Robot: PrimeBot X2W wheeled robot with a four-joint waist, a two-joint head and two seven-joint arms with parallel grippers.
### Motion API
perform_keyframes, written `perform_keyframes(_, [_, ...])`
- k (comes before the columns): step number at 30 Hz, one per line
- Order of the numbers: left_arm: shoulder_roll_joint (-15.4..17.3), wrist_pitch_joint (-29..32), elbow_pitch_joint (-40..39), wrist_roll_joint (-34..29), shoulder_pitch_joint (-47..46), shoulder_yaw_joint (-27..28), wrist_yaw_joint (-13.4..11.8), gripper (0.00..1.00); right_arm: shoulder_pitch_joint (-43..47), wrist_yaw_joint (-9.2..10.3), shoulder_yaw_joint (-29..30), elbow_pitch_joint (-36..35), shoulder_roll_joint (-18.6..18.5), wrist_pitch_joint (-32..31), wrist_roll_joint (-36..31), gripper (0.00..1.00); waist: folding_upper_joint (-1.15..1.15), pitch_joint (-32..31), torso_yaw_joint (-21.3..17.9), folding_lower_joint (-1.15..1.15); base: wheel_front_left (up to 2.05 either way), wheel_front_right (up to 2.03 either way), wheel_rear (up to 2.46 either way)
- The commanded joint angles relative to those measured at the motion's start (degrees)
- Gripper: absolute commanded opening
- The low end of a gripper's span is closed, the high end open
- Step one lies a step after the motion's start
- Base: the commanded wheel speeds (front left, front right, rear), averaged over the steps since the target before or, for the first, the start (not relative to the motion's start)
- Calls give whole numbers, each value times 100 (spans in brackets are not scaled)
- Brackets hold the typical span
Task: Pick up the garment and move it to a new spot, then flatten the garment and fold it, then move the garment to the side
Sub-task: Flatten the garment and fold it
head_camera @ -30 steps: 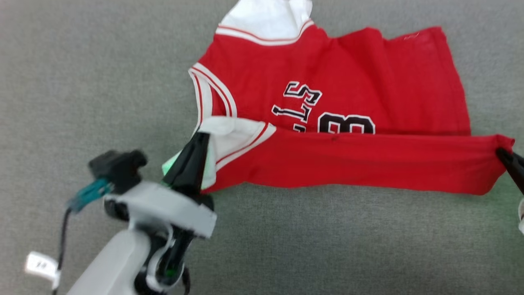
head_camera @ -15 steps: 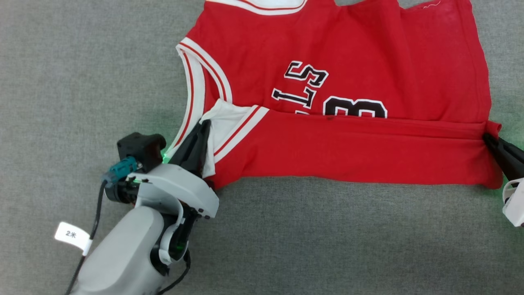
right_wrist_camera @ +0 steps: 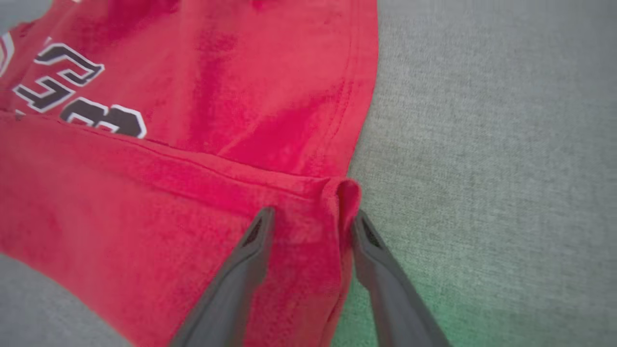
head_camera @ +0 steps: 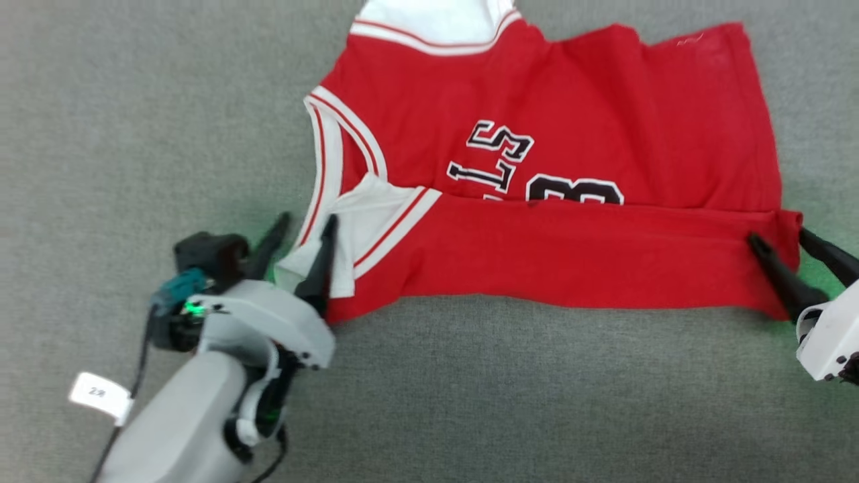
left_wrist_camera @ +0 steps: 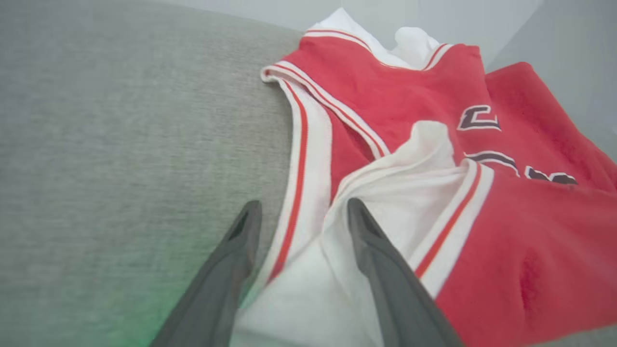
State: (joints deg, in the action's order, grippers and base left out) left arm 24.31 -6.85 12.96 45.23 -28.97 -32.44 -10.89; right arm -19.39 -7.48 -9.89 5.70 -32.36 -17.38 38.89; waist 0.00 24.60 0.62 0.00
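**A:** What is nearest the robot?

**B:** The left gripper (head_camera: 307,221), at the near left of the grey cloth surface (head_camera: 134,100). Its two fingers stand well apart and grip nothing.

**A:** What lies between them?

**B:** In the left wrist view, the left gripper (left_wrist_camera: 303,205) straddles the neckline trim (left_wrist_camera: 299,159). One finger is over bare grey cloth and the other over the near sleeve (left_wrist_camera: 409,193), which is white. I cannot tell if either finger touches the fabric.

**A:** And the right gripper?

**B:** The right gripper (head_camera: 777,236) is also spread wide and empty. In its wrist view the right gripper (right_wrist_camera: 313,213) straddles the hem corner (right_wrist_camera: 344,190), which is curled up. One finger is over red cloth, the other over the grey surface.

**A:** Where is the garment?

**B:** The garment (head_camera: 570,121) lies sideways in the middle of the surface, neck to the left and hem to the right. Its near part is folded over as a long red flap (head_camera: 570,248), whose edge covers the lower half of the black lettering (head_camera: 500,157). Beyond that, the red body lies fairly flat with some wrinkles. The far sleeve (head_camera: 436,17) is farthest, and in the left wrist view it lies close to the surface's far edge.
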Motion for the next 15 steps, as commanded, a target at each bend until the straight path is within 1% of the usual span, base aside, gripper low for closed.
perform_keyframes(1, [111,61,-134,16,91,33,-43,100,89,-1,38,-18,34,79,2,100,0,-340,28,0,0,0,0])
perform_keyframes(5, [553,459,-666,-36,201,69,-201,100,188,-1,137,-128,145,183,-1,100,0,-668,46,0,0,0,0])
perform_keyframes(7, [748,735,-1031,51,222,118,-280,100,261,-1,179,-210,198,205,-20,100,0,-779,51,0,0,0,0])
perform_keyframes(9, [1007,1137,-1368,147,213,146,-327,100,305,-1,209,-315,253,200,-49,100,0,-846,46,0,0,0,0])
perform_keyframes(12, [1351,1972,-1844,426,146,114,-367,100,374,-1,266,-481,329,141,-88,100,0,-877,32,0,0,0,0])
perform_keyframes(13, [1351,1972,-1844,426,146,114,-367,100,374,-1,266,-481,329,141,-88,100,0,-877,32,0,0,0,0])
perform_keyframes(15, [1568,2578,-2083,643,43,90,-368,100,393,-1,303,-572,377,98,-128,100,0,-863,17,0,0,0,0])
